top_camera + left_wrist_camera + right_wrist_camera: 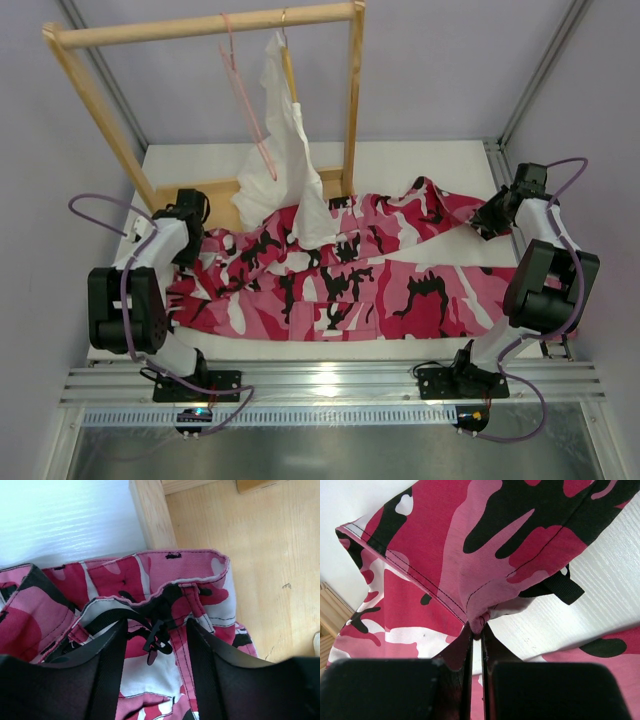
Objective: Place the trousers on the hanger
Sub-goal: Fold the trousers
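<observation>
The camouflage trousers (350, 285) lie spread across the middle of the table, waistband at the left. The left gripper (157, 625) stands released, its fingers straddling the waistband. The right gripper (476, 630) is clenched on a fold of the trouser leg at right. The pink wire hanger (245, 100) hangs from the wooden rail (200, 28) at upper left, beside a white garment (285, 150).

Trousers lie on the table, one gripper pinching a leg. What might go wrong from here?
1. The right gripper pinches only a small tuck of the trousers near a leg hem; it may slip when lifted.
2. The white garment drapes onto the trousers, so pulling them may drag it.
3. The left gripper straddles the waistband, open, close to the wooden rack post; it may bump it.
</observation>
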